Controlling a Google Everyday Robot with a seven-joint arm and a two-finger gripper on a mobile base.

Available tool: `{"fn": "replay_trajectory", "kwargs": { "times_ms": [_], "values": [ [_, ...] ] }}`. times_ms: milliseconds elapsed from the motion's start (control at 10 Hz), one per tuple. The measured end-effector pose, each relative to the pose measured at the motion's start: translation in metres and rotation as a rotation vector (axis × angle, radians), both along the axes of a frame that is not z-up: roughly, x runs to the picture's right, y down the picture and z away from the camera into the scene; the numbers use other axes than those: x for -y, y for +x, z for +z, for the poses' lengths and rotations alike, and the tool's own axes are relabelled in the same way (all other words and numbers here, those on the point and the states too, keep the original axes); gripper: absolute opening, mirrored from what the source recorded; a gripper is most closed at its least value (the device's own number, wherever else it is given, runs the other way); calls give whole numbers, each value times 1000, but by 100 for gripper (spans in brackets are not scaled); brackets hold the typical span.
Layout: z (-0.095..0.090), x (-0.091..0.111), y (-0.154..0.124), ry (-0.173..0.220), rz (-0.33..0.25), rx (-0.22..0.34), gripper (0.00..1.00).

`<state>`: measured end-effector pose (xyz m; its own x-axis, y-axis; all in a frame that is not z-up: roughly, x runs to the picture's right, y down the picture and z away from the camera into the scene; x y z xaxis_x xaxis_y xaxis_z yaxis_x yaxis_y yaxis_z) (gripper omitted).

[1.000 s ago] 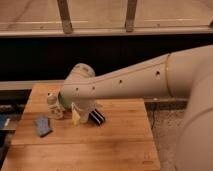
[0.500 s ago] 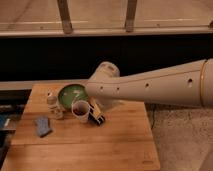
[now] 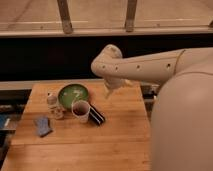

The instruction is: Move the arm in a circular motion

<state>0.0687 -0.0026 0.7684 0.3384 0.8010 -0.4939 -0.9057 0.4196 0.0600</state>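
The thick cream-white arm [image 3: 150, 65] reaches in from the right across the camera view, with small dark screw holes along it and a thin yellowish seam ring near its wide end. Its rounded elbow joint [image 3: 107, 60] hangs above the far edge of the wooden table [image 3: 115, 137]. The gripper [image 3: 109, 90] points down below that joint, above the table to the right of the green bowl [image 3: 73, 95]. It holds nothing that I can see.
On the table's left half stand a white cup [image 3: 80, 111], a dark striped packet [image 3: 96, 115], a small bottle [image 3: 51, 100] and a blue cloth-like item [image 3: 43, 126]. A dark wall and metal railing run behind the table.
The arm's elbow joint has swung from the left, over the bowl, towards the right and upward. The bowl, hidden before, is now fully in view. The table objects have not moved.
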Motion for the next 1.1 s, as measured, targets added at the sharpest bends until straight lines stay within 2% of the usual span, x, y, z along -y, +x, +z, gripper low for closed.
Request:
{"fn": "replay_trajectory", "kwargs": {
  "times_ms": [200,500,700,1000,1100],
  "values": [
    [32,36,-13,11,-24,-9,80],
    [53,57,-47,15,-60,29,80],
    [52,52,-72,8,-83,71,80],
    [27,18,-115,-15,-132,156,80],
    [15,0,-129,-28,-152,186,80]
  ]
}}
